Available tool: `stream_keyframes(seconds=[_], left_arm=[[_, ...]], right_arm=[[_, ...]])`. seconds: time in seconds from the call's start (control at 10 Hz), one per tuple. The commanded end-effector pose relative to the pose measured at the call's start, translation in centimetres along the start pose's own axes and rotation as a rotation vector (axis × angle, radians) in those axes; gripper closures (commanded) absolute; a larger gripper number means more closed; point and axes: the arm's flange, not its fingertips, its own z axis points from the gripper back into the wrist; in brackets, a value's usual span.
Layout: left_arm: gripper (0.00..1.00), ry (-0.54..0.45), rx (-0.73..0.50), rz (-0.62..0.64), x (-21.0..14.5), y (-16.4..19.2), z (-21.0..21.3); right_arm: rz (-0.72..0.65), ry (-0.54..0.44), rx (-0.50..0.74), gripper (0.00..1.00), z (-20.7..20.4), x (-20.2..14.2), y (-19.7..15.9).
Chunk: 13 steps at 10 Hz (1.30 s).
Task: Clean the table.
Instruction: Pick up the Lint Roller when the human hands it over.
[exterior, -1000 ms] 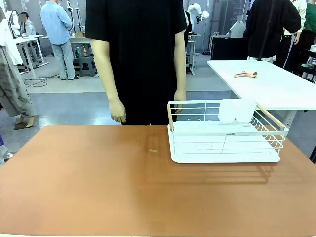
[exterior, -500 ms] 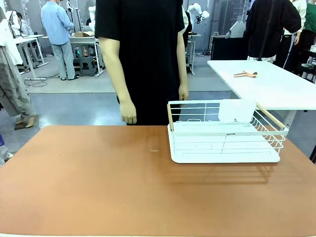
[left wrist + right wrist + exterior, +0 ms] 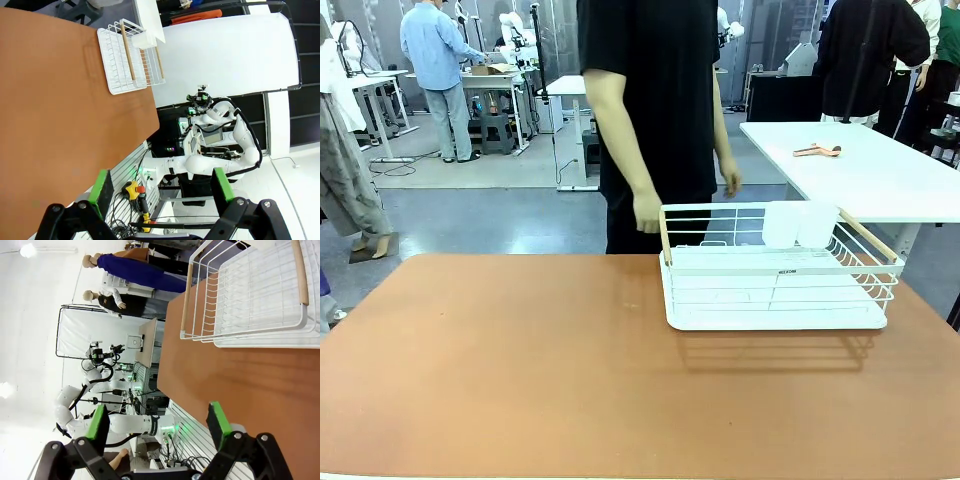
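The table has a reddish-brown top that spans the front view, with a white wire rack standing on its far right part. A person in a black shirt stands at the far edge, one hand hanging just beside the rack's left end. My left gripper is open with nothing between its green pads, held off the table's near edge. My right gripper is open too, held off the table's edge.
A white-topped table with a small tan object stands behind the rack at the right. The rack holds a white cup-like holder at its back. Other people and desks stand far behind.
The person has stepped to the right along the far edge, and their hand has come close to the rack's left end. Nothing on the table has moved.
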Motion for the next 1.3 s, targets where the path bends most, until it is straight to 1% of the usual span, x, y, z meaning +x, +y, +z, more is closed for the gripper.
stream_keyframes(seconds=[0.0, 1.2], left_arm=[[0.00, -0.005, -0.001, -0.005, -0.03, -0.18, 0.14], [0.00, -0.005, -0.001, -0.005, -0.03, -0.18, 0.14]], right_arm=[[-0.008, -0.007, -0.004, 0.00, 0.12, 0.06, 0.24], [-0.008, -0.007, -0.004, 0.00, 0.12, 0.06, 0.24]])
